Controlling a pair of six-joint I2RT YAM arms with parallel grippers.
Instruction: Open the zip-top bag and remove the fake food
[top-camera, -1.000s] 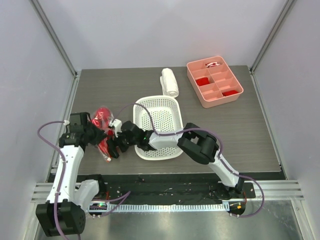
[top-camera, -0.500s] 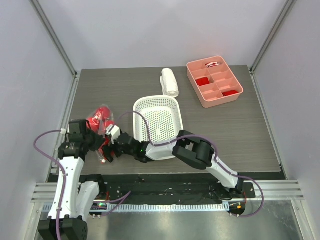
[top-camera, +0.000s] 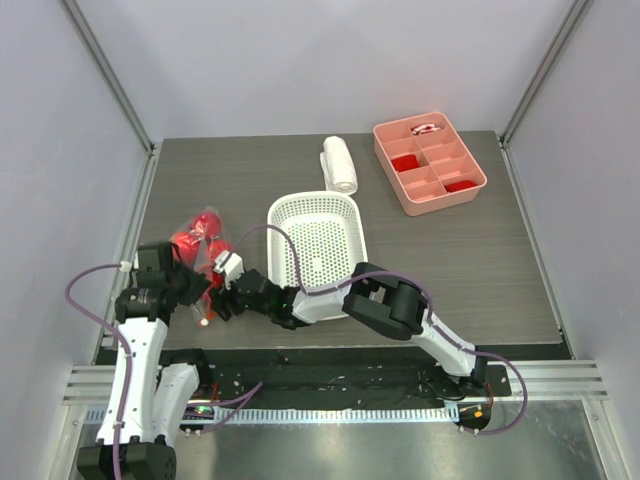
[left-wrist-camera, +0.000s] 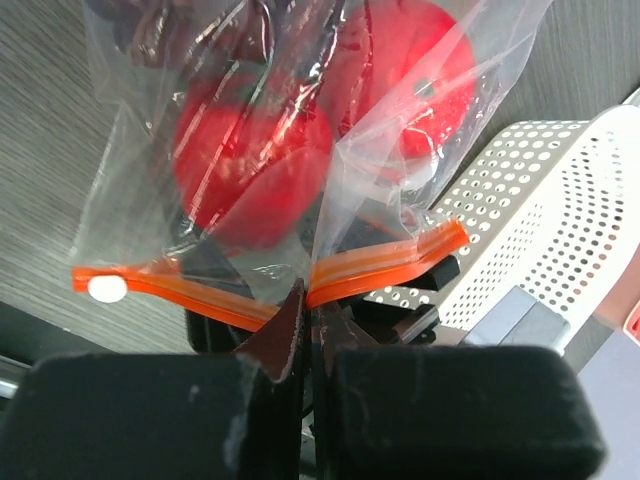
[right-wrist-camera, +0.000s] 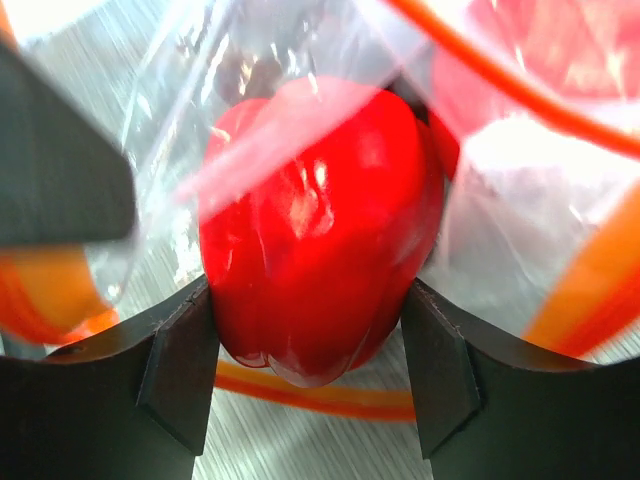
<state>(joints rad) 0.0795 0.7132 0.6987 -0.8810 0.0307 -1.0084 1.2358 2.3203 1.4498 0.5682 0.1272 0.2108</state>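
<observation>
The clear zip-top bag (top-camera: 195, 240) lies at the table's near left, its orange-red zip strip (left-wrist-camera: 380, 262) parted at the mouth. My left gripper (top-camera: 203, 290) is shut on the strip's edge (left-wrist-camera: 308, 310). Glossy red fake food (left-wrist-camera: 250, 160) fills the bag; a dark piece shows at the top left of the left wrist view. My right gripper (top-camera: 218, 300) reaches into the mouth. In the right wrist view its jaws (right-wrist-camera: 310, 350) press both sides of a red pepper-shaped fruit (right-wrist-camera: 320, 220), with the strip (right-wrist-camera: 330, 400) beneath it.
A white perforated basket (top-camera: 275, 212) stands just right of the bag, with the right arm lying across its near-left corner. A white roll (top-camera: 340, 165) lies behind it. A pink divided tray (top-camera: 480, 180) with flat red pieces sits at the far right.
Both grippers stayed about where they were at the bag's mouth. The right arm still lies across the basket.
</observation>
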